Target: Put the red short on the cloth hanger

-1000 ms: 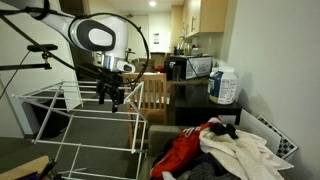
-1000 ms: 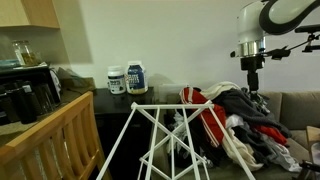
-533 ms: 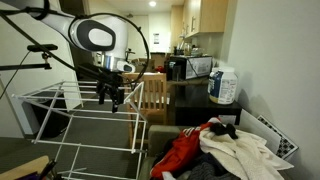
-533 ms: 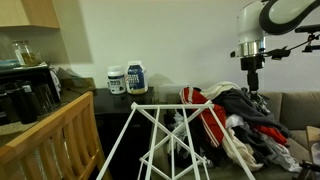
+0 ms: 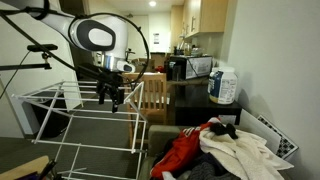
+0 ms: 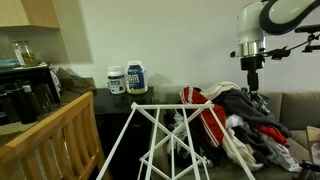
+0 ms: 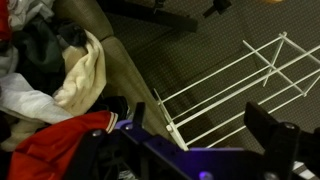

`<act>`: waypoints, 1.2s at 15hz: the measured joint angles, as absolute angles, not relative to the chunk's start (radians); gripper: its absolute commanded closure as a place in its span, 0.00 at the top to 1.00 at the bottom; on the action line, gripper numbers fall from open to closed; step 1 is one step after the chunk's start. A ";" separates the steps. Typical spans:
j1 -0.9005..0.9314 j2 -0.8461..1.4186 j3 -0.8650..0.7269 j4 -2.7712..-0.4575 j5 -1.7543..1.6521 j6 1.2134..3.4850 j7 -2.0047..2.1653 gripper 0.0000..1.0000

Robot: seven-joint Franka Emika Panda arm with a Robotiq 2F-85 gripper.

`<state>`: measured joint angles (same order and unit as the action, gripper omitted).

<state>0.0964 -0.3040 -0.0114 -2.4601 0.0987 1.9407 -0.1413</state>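
Note:
The red shorts lie in a pile of clothes on the couch; they also show in the other exterior view and at the lower left of the wrist view. The white wire cloth hanger rack stands beside the pile, and shows in an exterior view and in the wrist view. My gripper hangs in the air above the rack and the pile's edge, also seen in an exterior view. In the wrist view the gripper is open and empty, jaws wide apart.
A cream garment and dark clothes lie heaped with the shorts. A dark counter holds two tubs. A large jug stands on the counter. A wooden chair stands near the rack.

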 measured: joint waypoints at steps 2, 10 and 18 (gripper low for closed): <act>0.096 -0.304 -0.011 -2.460 0.099 1.941 -0.141 1.00; 0.070 -0.216 -0.013 -2.345 0.097 1.955 -0.137 1.00; 0.038 0.091 -0.018 -2.026 0.032 2.014 -0.068 1.00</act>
<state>0.0384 0.0911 -0.0183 -2.0261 0.0324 2.0138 -0.0675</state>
